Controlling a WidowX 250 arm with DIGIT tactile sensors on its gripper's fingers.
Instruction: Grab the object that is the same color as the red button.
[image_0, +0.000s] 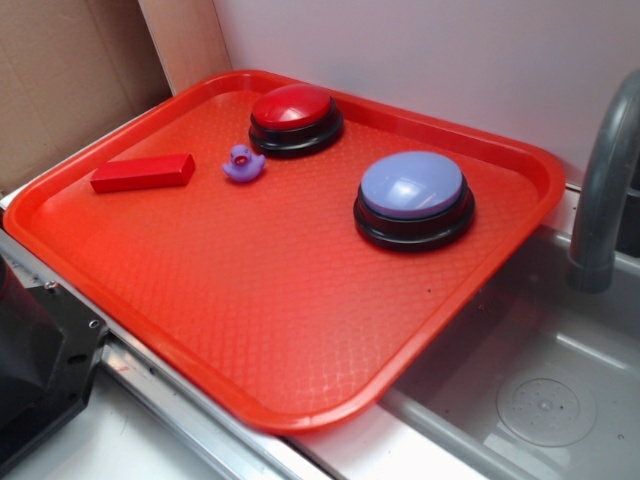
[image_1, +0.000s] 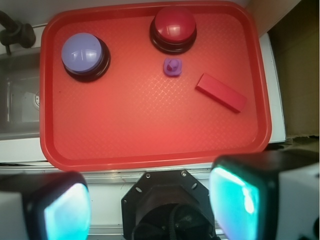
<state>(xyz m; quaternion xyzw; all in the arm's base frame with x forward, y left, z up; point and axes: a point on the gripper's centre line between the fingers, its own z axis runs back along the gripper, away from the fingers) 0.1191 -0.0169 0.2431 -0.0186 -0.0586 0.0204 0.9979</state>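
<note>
A small red rectangular block (image_0: 143, 172) lies flat near the left edge of the red-orange tray (image_0: 300, 330); in the wrist view the block (image_1: 221, 92) lies right of centre. The red domed button (image_0: 295, 118) on a black base stands at the tray's far side, and it also shows in the wrist view (image_1: 174, 28). My gripper (image_1: 150, 205) hangs high above the counter in front of the tray, jaws wide apart and empty, well away from the block. The gripper itself does not show in the exterior view.
A lavender-blue domed button (image_0: 413, 198) stands right of the red one. A tiny purple rubber duck (image_0: 243, 164) sits between the block and the red button. A sink basin (image_0: 540, 400) and grey faucet (image_0: 605, 180) lie right of the tray. The robot's black base (image_1: 170, 205) is below the gripper.
</note>
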